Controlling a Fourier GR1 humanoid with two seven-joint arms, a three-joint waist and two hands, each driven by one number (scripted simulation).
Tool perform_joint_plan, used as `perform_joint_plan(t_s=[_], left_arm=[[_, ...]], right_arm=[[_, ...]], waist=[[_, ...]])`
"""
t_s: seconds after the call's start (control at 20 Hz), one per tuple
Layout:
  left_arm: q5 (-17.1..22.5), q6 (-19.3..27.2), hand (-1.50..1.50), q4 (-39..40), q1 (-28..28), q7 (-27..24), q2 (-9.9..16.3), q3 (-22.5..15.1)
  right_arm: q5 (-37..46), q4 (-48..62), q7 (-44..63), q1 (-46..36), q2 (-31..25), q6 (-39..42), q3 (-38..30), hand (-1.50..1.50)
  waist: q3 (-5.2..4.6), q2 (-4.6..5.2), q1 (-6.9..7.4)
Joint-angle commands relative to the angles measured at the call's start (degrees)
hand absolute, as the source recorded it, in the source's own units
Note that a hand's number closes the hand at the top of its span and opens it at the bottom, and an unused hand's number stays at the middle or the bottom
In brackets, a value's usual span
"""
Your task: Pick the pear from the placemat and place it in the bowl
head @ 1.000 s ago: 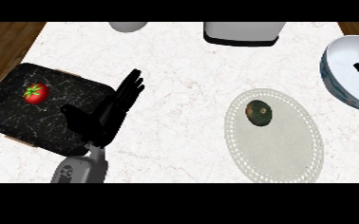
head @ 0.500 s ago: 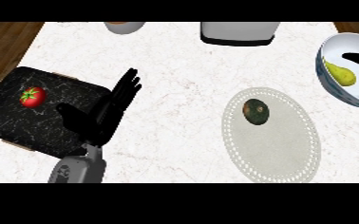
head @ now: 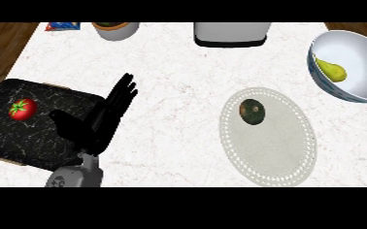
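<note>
The pear (head: 331, 70) lies inside the white bowl (head: 320, 75) at the bench's (head: 179, 68) right edge, toward the far right corner; it is yellow-green and rests against the bowl's inner wall. The bowl is partly cut off by the view's right side.

The pale oval placemat (head: 276, 145) sits near the front edge, right of the middle. On its far left part lies a dark green round fruit (head: 252, 111), well apart from the bowl.

Only the left robot hand (head: 100, 121) shows. It comes up from the front edge at the left, its grey forearm (head: 75, 174) below it, fingers straight and held together, thumb spread to the left. It holds nothing. Its thumb and palm overlap the right side of a dark marbled cutting board (head: 43, 136) at the bench's left edge; a red tomato (head: 22, 109) lies on that board, apart from the hand.

Along the back edge stand a grey pot (head: 114, 30) with something green in it, a white boxy appliance (head: 231, 34) with a black base, and a blue packet (head: 62, 26) at the far left corner.
</note>
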Motion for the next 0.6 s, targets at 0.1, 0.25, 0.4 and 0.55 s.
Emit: perform_joint_plan(t_s=[0.1,0.25,0.4,0.55], left_arm=[[0.9,0.1,0.00,-0.9,2.3,-0.4,1.4,2.3],[-0.1,0.0,0.00,-0.4,3.5,-2.0,1.5,2.0],[0.7,-0.4,0.00,-1.3,4.1,-1.1,2.9,3.4],[1.7,0.3,0.00,-2.9,4.4,0.6,2.8,4.2]], right_arm=[[-8.6,-7.7,-5.1,10.0,-1.1,14.2,-4.3,-1.50],[-11.0,-13.0,-9.6,18.0,0.7,19.0,-5.6,-1.50],[-13.5,-17.7,-11.7,25.9,3.0,24.4,-6.7,-1.50],[-15.9,-22.6,-15.1,35.1,3.8,28.2,-8.2,1.50]], waist=[[-0.28,-0.94,-2.43],[-0.36,-1.13,-3.65],[-0.43,-1.32,-4.42],[-0.42,-1.64,-5.97]])
